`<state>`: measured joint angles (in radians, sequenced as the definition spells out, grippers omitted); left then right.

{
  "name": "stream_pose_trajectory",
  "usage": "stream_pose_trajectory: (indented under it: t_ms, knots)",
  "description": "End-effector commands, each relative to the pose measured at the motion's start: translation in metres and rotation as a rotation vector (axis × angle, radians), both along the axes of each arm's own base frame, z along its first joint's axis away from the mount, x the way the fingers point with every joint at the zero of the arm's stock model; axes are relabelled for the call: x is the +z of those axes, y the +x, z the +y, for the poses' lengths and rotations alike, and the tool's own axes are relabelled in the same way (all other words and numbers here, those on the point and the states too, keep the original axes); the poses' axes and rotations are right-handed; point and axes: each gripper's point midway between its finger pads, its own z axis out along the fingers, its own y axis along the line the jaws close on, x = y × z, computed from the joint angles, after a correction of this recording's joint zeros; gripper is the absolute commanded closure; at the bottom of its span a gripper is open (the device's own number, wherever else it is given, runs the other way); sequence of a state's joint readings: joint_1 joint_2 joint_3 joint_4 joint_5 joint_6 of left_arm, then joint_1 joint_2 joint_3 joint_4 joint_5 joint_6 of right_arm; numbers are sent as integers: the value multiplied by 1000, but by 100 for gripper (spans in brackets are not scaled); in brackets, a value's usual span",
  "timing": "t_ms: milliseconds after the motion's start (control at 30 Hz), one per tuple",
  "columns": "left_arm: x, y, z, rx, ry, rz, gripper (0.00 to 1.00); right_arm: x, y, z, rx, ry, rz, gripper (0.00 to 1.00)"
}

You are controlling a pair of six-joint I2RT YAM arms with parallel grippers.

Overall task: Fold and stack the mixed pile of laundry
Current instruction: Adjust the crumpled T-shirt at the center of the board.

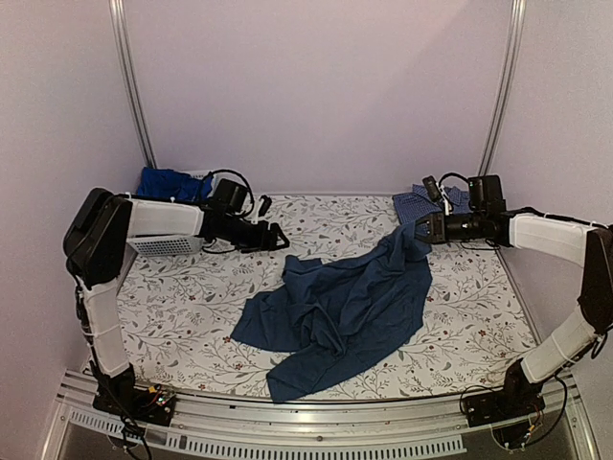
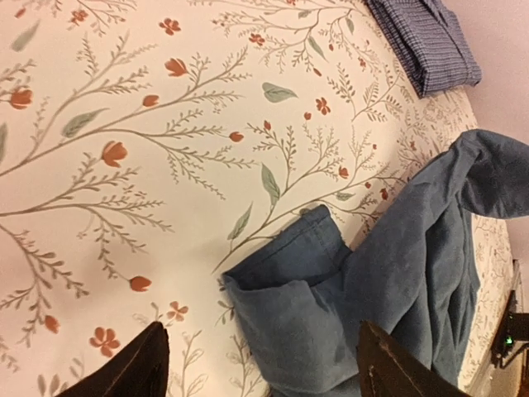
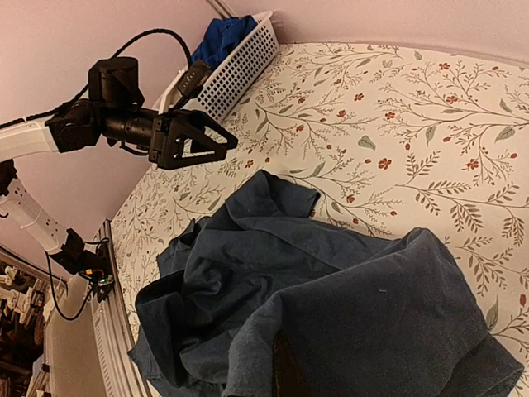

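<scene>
Right gripper (image 1: 424, 230) clamped on one edge of the dark navy T-shirt (image 1: 335, 311), edge held raised; the rest lies crumpled mid-table (image 1: 192, 307). Left gripper (image 1: 280, 238) jaws apart, empty, near a sleeve. Checked shirt (image 1: 421, 203) folded at the far right.

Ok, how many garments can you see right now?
3. A dark T-shirt spread in the middle, one corner held up by the right claw; a folded checked shirt far right; a royal-blue garment in the basket far left. The basket may hide more.
</scene>
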<state>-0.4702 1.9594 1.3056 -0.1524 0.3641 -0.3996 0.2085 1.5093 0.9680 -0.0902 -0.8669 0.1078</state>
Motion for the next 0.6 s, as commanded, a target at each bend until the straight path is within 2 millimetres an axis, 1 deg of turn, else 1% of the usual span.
stream_pose_trajectory:
  t_ms: [0,67,133,167,200,233,267,300,400,433,467,500,567]
  knots:
    - [-23,-16,-42,-139,14,37,22,17,-4,-5,-15,-6,-58,100]
    - [-40,-21,-49,-154,32,70,26,21,-2,-9,-31,-2,-63,100]
    - [-54,-27,-53,-171,49,109,38,27,1,-16,-55,2,-72,100]
    - [-58,-28,-53,-170,54,119,48,28,3,-22,-74,3,-70,100]
    - [-58,-29,-52,-165,57,123,61,30,5,-27,-96,2,-75,100]
    - [-53,-27,-46,-148,56,115,75,32,7,-33,-120,-1,-78,100]
    - [-46,-24,-39,-116,51,99,91,34,9,-40,-144,-2,-79,100]
    - [-33,-18,-29,-77,41,72,100,36,12,-47,-169,-3,-84,100]
    - [11,-7,6,51,30,-21,100,47,20,-75,-275,-7,-102,100]
    - [25,-6,15,79,32,-54,100,54,23,-84,-310,-6,-113,100]
    - [43,-6,22,104,35,-97,100,60,24,-90,-333,-4,-123,100]
    - [58,-9,26,109,33,-130,100,68,29,-108,-388,0,-136,100]
    - [89,-19,29,102,20,-196,100,89,32,-126,-441,19,-170,100]
